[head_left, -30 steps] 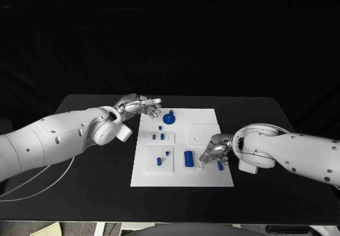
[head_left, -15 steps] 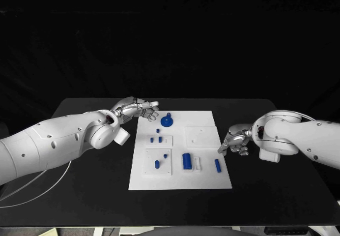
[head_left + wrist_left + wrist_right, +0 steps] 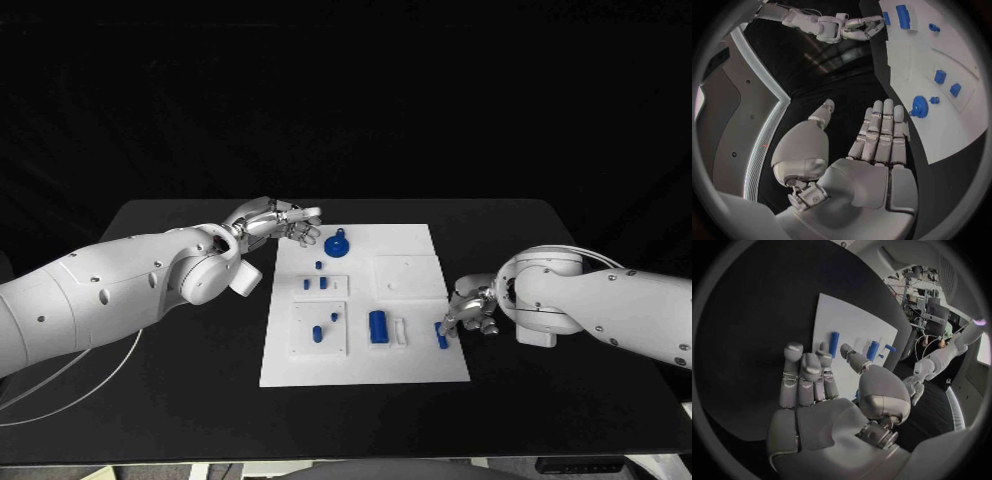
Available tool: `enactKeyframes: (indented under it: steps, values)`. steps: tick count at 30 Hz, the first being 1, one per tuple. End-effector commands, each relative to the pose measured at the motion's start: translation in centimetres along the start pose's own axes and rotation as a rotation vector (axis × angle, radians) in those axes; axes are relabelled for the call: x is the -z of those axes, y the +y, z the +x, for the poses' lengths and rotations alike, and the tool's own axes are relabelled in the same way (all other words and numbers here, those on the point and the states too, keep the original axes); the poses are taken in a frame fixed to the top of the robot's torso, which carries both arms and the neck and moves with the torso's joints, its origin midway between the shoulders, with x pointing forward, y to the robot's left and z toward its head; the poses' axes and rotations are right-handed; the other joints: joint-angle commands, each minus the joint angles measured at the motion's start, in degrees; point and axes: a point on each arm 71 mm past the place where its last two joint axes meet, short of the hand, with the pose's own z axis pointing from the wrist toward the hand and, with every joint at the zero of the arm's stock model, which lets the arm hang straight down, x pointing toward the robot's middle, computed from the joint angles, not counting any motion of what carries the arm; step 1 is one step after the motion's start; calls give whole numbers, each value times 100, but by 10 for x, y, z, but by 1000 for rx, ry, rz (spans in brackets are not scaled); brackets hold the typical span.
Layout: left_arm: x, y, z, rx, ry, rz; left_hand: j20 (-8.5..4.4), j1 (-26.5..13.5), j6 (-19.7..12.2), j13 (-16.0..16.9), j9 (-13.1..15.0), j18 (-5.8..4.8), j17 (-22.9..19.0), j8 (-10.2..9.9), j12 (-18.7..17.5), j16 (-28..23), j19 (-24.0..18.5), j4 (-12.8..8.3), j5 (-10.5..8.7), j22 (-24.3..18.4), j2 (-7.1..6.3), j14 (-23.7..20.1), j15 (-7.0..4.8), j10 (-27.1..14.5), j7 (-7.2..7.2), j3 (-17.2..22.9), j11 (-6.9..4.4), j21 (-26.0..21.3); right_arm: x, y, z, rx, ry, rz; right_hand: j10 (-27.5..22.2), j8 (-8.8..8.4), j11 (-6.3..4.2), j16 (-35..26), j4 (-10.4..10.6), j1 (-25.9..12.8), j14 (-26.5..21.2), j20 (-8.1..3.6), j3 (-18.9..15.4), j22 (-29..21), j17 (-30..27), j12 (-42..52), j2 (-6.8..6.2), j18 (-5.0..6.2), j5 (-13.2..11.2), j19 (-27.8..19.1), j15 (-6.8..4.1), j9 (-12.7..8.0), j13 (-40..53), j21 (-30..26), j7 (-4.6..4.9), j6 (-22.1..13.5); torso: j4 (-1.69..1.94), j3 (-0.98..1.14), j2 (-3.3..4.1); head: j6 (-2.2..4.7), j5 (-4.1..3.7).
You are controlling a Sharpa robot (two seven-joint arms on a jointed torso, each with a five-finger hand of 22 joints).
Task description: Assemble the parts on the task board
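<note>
White task board (image 3: pixel 411 355) lies flat at the centre of the black worktop (image 3: pixel 173 390), long side running away from the robot. Blue parts sit on it: a round knobbed part (image 3: pixel 336 246) at the far left corner, two small blocks (image 3: pixel 316 284) below it, a thick cylinder (image 3: pixel 379 325) near the middle of the near half, and a slim bar (image 3: pixel 443 336) close to the board's right edge.

Right hand (image 3: pixel 472 312) hovers at that right edge, fingertips pointing down and inward, just beside the slim bar. The right wrist view shows the palm bare and the fingers (image 3: pixel 804 375) partly curled and slightly apart — nothing is held. The slim bar (image 3: pixel 834 344) lies directly ahead of those fingertips, its long axis running roughly in line with them, parallel to the board's long side.

Left hand (image 3: pixel 277 220) rests above the worktop just off the board's far left corner, near the round knobbed part. Its fingers (image 3: pixel 879 132) are straight and side by side, palm empty.

Judgement: the slim bar is the likely next pick, and the right hand is by far the nearer — a grasp across the bar's short axis would suit its orientation.
</note>
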Motion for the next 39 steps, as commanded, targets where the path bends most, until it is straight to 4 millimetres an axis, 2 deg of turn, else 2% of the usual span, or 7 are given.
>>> enactKeyframes:
  steps: [1, 9, 13, 18, 25, 36, 39]
  values:
    - [0, -2, 1, 4, 3, 22, 14, 47, -18, -6, -7, 88, 5, 26, 11, -25, 13, -22, -18, 62, -6, -12, 12, -35, -1, 1, 1, -24, -3, 1, 3, 64, -11, 27, 9, -34, 31, -26, 25, -2, 22, 64, 22, 63, -7, -20, -6, 204, -9, 1, 23, 10, -10, -20, 56, 22, 7, -3, -4, -12, -2]
    - [0, -3, 2, 6, 9, 24, 14, 50, -18, -6, -7, 87, 7, 27, 11, -26, 14, -23, -19, 63, -2, -11, 12, -34, -1, -1, 1, -25, -8, 11, 12, 86, 0, 14, 14, -32, 32, -26, 52, -51, 29, 79, -3, 67, -8, -18, -37, 204, -9, 3, 24, 16, -11, -17, 57, 32, 2, -9, -5, -17, -14]
    - [0, -3, 4, 8, 15, 26, 15, 55, -17, -6, -8, 86, 10, 28, 12, -28, 17, -23, -19, 65, 11, -9, 12, -33, -1, -3, 1, -27, -11, 12, 10, 122, -44, 31, 16, -32, 30, -26, 48, -41, 31, 79, 4, 68, -8, -17, -28, 204, -9, 4, 23, 17, -11, -15, 55, 34, 9, -13, -6, -17, -42]
    - [0, -3, 3, 8, 17, 25, 15, 54, -16, -6, -8, 85, 12, 29, 12, -29, 18, -21, -19, 66, 17, -8, 12, -32, -1, -7, 1, -29, -16, 17, 9, 168, -100, 50, 21, -28, 28, -23, 52, -46, 34, 80, 3, 69, -7, -14, -31, 204, -9, 8, 22, 21, -10, -12, 53, 43, 8, -10, -5, -15, -37]
    - [1, -3, 3, 12, 26, 24, 15, 53, -11, -6, -9, 84, 20, 33, 14, -33, 22, -14, -20, 70, 52, -3, 12, -28, -3, -18, -1, -34, -31, 23, 29, 239, -141, 66, 37, -20, 19, -16, 35, -8, 42, 75, 37, 73, -4, -5, -16, 204, -9, 21, 14, 29, -9, -2, 43, 64, 10, -5, -6, -1, -10]
    - [1, -3, 3, 12, 26, 22, 15, 50, -11, -6, -10, 83, 23, 33, 14, -35, 24, -13, -20, 72, 60, -1, 11, -26, -3, -27, -1, -37, -32, 38, 37, 265, -114, 26, 43, -24, 17, -12, 11, 0, 44, 75, 35, 75, -2, -3, -82, 204, -9, 30, 11, 33, -10, 4, 42, 66, 4, -5, -4, -17, -8]
    - [2, -2, 3, 11, 25, 21, 15, 50, -11, -6, -10, 83, 24, 33, 14, -36, 24, -13, -21, 72, 61, 0, 11, -26, -3, -30, -1, -37, -32, 38, 38, 265, -112, 28, 40, -29, 16, -14, -63, 90, 43, 69, 69, 77, -2, -5, -112, 204, -8, 28, 10, 36, -11, 6, 41, 60, 4, -9, -3, -19, -20]
